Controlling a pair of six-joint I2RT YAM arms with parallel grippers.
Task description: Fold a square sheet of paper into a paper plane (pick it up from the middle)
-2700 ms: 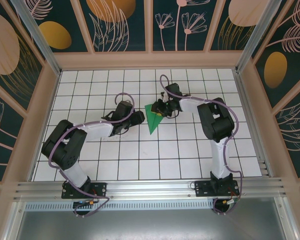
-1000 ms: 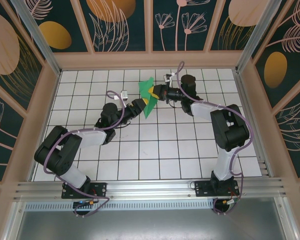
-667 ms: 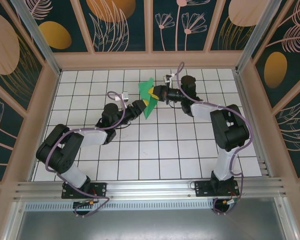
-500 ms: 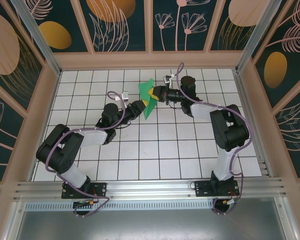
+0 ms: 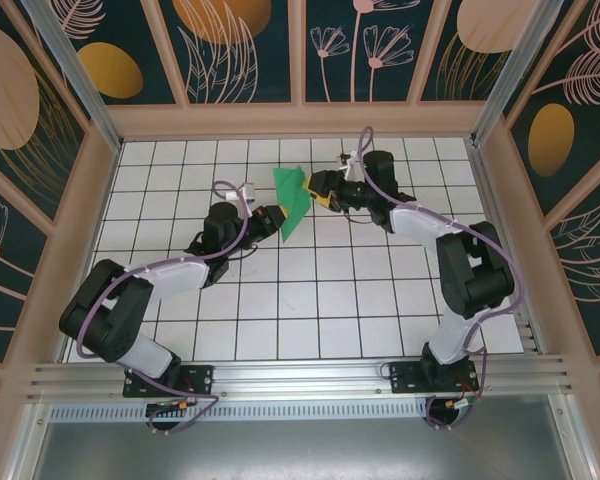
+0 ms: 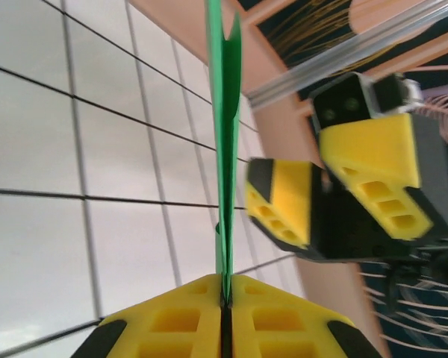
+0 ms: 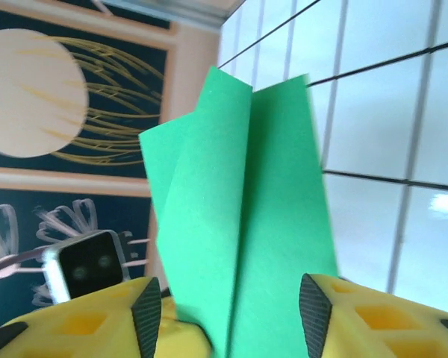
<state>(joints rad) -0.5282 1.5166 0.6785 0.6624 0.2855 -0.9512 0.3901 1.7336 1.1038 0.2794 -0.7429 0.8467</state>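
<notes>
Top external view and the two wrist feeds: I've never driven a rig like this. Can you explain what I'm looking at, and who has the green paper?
Two black robot arms are bolted at the near edge of a white tiled table. The top external view looks down from above and behind them, so the left arm is on the left. The other two pictures come from small cameras on each wrist, each looking along that arm's own yellow-padded claw.

The left claw is shut on one edge of the folded green paper and holds it clear of the tiles. The left wrist view sees the paper edge-on, pinched between its pads. The right claw faces it from the other side with its jaws apart, gripping nothing. The right wrist view shows the paper's creased face just beyond its fingers.
</notes>
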